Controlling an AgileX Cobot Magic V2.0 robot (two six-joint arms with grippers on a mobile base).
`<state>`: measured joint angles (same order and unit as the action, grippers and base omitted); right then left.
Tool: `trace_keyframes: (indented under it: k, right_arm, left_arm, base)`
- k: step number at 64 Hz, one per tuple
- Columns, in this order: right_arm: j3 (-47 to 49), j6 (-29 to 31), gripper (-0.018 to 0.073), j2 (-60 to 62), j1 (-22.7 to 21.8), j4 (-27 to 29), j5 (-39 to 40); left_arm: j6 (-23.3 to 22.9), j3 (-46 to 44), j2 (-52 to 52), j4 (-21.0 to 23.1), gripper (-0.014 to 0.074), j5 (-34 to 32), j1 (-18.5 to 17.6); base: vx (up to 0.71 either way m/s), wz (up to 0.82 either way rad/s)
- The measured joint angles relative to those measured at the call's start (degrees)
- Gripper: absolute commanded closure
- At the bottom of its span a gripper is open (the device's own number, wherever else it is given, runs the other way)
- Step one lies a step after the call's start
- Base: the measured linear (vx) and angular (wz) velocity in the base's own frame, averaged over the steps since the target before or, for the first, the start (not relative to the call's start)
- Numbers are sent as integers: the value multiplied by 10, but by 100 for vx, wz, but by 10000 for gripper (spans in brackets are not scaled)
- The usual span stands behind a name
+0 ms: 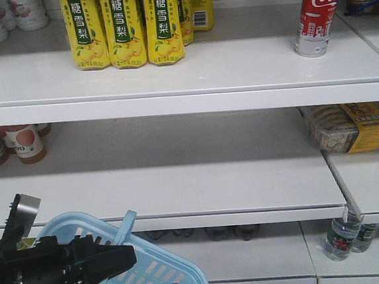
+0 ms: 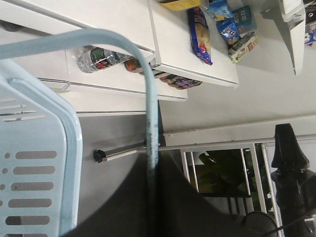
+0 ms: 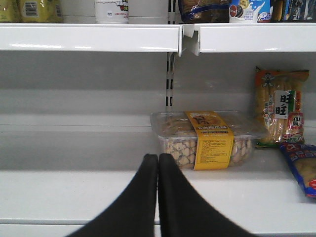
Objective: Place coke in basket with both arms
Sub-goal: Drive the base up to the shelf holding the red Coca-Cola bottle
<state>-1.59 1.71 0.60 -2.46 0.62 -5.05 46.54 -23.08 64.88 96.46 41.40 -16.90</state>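
The coke [image 1: 318,12], a slim red can with white script, stands upright at the right end of the top shelf. The light blue basket [image 1: 163,278] hangs at the lower left. Its flat handle [image 1: 125,229] rises out of my left gripper [image 1: 123,257], which is shut on it. In the left wrist view the handle [image 2: 150,123] runs straight between the dark jaws of the left gripper [image 2: 152,165], with the basket's slotted wall [image 2: 39,168] to the left. My right gripper [image 3: 158,159] is shut with nothing in it and faces the middle shelf. The coke is out of the left wrist view; its lower end shows at the top of the right one.
Yellow drink cartons [image 1: 123,28] stand on the top shelf left of the can. A clear biscuit box with a yellow label [image 3: 207,140] lies just beyond the right fingertips, with snack packs [image 3: 280,111] to its right. Bottles [image 1: 23,142] stand at the middle shelf's left and water bottles [image 1: 340,235] below.
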Motion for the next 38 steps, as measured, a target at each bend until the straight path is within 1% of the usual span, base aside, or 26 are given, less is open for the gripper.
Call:
trace_keyframes:
  k: [38]
  right_arm:
    - [0,0,569,0,0,0,0]
  left_arm:
    - [0,0,0,0,602,0,0]
  base:
    - [1,0]
